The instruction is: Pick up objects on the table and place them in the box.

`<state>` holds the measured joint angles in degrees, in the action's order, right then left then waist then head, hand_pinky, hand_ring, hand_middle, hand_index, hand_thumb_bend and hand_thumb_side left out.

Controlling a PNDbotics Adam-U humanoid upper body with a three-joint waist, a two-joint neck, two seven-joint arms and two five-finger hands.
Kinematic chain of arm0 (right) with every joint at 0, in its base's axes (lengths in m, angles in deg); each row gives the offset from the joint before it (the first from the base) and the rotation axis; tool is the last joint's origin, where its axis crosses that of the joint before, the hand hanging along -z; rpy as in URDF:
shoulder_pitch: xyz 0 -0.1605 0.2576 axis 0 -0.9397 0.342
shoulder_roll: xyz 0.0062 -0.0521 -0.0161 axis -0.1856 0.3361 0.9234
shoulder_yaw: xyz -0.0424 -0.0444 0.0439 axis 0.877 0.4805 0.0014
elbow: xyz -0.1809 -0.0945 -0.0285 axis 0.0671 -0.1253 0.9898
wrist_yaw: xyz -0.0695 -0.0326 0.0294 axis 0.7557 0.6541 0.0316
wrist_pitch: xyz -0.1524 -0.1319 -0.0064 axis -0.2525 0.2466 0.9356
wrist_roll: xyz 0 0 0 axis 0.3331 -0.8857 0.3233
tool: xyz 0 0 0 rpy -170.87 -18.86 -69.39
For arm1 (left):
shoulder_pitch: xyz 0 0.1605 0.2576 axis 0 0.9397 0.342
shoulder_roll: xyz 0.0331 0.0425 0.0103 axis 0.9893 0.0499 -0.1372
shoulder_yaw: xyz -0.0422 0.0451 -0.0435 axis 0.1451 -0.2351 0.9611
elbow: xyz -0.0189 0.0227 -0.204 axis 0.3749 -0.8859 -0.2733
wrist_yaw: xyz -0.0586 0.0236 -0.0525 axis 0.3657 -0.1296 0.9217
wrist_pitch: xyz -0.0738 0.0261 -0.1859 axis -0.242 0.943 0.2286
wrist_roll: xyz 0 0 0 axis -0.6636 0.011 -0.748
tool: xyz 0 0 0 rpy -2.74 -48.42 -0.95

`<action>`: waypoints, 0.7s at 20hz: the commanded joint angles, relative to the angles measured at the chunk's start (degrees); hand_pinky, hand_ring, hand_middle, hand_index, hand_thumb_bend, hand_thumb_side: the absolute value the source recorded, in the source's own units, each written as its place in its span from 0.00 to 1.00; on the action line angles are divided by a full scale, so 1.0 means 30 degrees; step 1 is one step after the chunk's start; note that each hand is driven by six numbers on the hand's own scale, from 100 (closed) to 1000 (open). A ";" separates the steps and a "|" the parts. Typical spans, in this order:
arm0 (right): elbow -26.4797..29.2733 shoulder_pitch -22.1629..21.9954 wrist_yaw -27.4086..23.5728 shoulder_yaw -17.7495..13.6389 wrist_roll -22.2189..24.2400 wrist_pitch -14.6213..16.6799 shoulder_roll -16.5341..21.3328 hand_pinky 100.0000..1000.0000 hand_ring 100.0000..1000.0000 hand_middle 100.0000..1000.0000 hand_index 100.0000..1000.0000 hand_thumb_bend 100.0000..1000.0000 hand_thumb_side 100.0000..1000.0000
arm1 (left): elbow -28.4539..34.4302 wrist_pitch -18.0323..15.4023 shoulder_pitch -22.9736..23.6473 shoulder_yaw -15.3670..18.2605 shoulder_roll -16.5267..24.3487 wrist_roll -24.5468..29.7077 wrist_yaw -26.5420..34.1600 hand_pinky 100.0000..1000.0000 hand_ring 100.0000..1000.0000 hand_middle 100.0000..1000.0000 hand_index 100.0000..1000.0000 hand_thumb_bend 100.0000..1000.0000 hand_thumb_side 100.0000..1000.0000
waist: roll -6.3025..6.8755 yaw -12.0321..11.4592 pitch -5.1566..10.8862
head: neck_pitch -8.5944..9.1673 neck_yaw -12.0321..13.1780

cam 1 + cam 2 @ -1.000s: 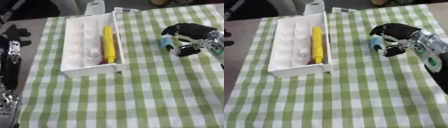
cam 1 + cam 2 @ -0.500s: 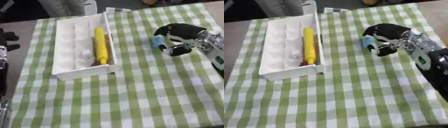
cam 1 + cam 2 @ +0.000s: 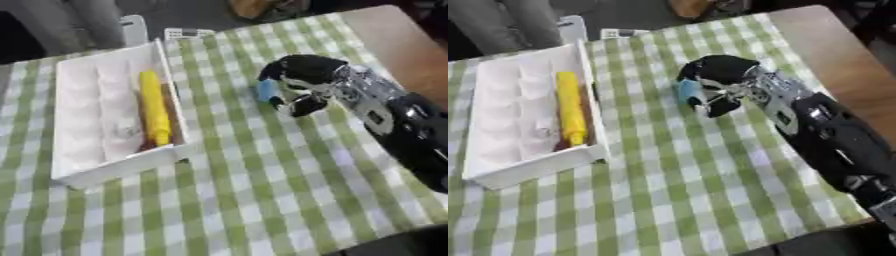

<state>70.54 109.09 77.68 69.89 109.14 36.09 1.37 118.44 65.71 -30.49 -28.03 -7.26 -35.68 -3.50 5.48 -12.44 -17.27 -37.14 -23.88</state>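
Note:
My right hand [image 3: 306, 80] hangs over the green checked cloth, right of the white box [image 3: 79, 165]. Its fingers and thumb are curled round a small light blue object [image 3: 267, 90], which shows only partly between them. The box lies at the left with a long yellow object [image 3: 154, 106] along its right inner wall and a small red bit [image 3: 144, 146] at that object's near end. The black and silver right forearm [image 3: 815, 130] runs down to the lower right. My left hand shows in neither view.
A white thing [image 3: 134, 29] and a white meshed piece [image 3: 186, 33] lie at the table's far edge behind the box. Bare brown tabletop [image 3: 394, 45] shows past the cloth at the right. A person's grey clothing [image 3: 61, 20] is at the far edge.
The whole picture has shifted and tilted, so the camera moved. My right hand, with the blue object in it, is still about as far from the box. The left arm has dropped out of view.

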 commanded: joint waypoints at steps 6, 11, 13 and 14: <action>-0.0124 0.0615 0.0328 -0.0146 -0.0080 -0.0032 0.0670 0.94 0.88 0.88 0.96 0.10 0.22 | 0.0386 -0.0023 -0.0180 0.0051 0.0474 0.0148 0.0012 0.70 1.00 0.57 0.72 0.00 0.81 | -0.0020 -0.0187 0.0036 | 0.0280 -0.0351; -0.0121 0.0759 0.1506 -0.0181 -0.0874 -0.0517 0.0719 0.95 0.89 0.90 0.98 0.17 0.26 | 0.0400 -0.0030 -0.0185 0.0038 0.0471 0.0179 0.0004 0.70 1.00 0.57 0.73 0.00 0.81 | -0.0019 -0.0299 0.0006 | 0.0301 -0.0446; -0.0227 0.0767 0.1788 -0.0135 -0.0977 -0.0527 0.0708 0.96 0.90 0.91 0.98 0.17 0.26 | 0.0409 -0.0032 -0.0192 0.0037 0.0477 0.0193 -0.0027 0.70 1.00 0.57 0.73 0.00 0.81 | -0.0023 -0.0345 -0.0007 | 0.0313 -0.0472; -0.0296 0.0761 0.1870 -0.0126 -0.0963 -0.0490 0.0710 0.96 0.90 0.91 0.98 0.17 0.26 | 0.0413 -0.0032 -0.0202 0.0034 0.0478 0.0201 -0.0035 0.70 1.00 0.57 0.73 0.00 0.81 | -0.0029 -0.0387 -0.0015 | 0.0330 -0.0472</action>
<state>69.48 110.43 82.40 69.92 106.72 34.73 1.37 118.44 65.70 -30.49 -28.09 -7.25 -35.24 -3.50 5.48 -13.51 -17.27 -37.12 -25.12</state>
